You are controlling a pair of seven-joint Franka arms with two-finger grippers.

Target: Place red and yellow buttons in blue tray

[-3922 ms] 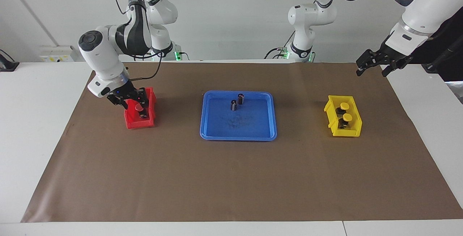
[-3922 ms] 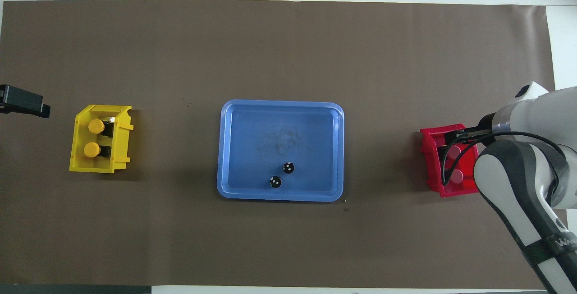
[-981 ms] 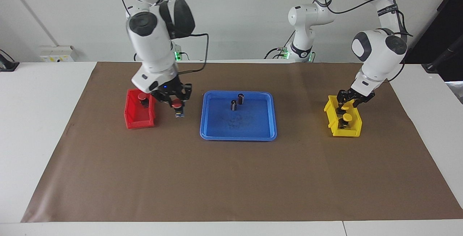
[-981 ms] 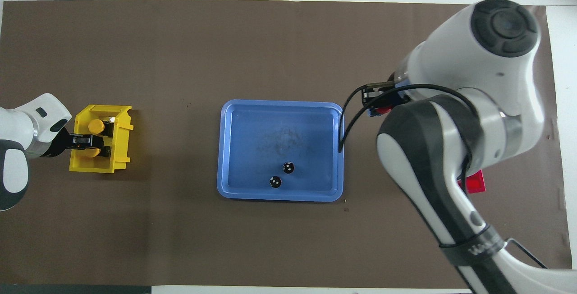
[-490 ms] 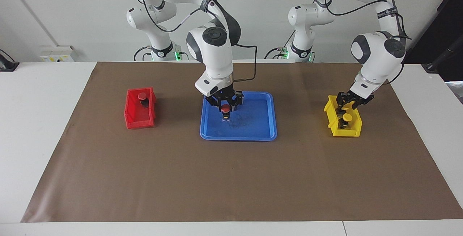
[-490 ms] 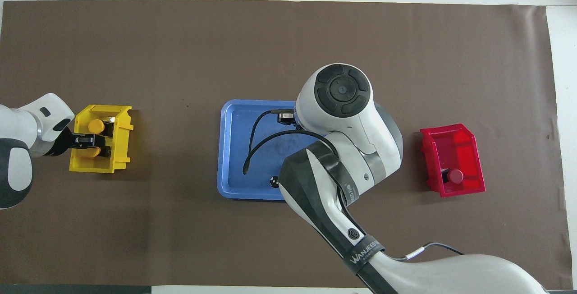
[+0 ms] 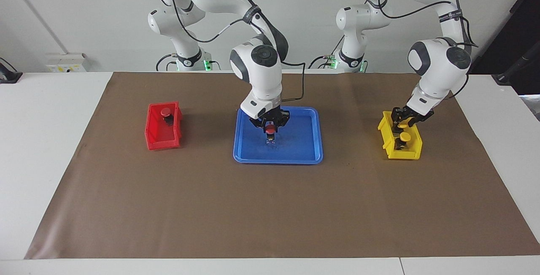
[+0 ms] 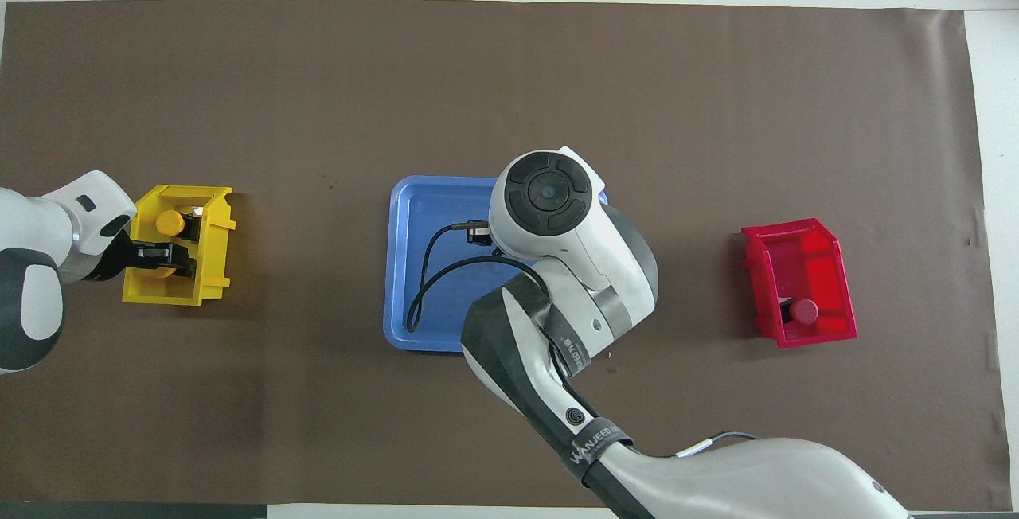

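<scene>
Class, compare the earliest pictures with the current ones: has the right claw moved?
Yes. The right claw, shut on a red-capped push button, has travelled from the small red plastic bin to over the shallow blue plastic tray.

Right arm — reaches toward the table's centre, wrist pointing down, right gripper (image 7: 270, 128) clamped, fingertips low. Left arm — bent at its own end, left gripper (image 7: 400, 119) angled downward, low.

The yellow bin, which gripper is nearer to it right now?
Left. The left gripper is down in the yellow bin among its yellow buttons; the right gripper is over the blue tray, holding a red button.
</scene>
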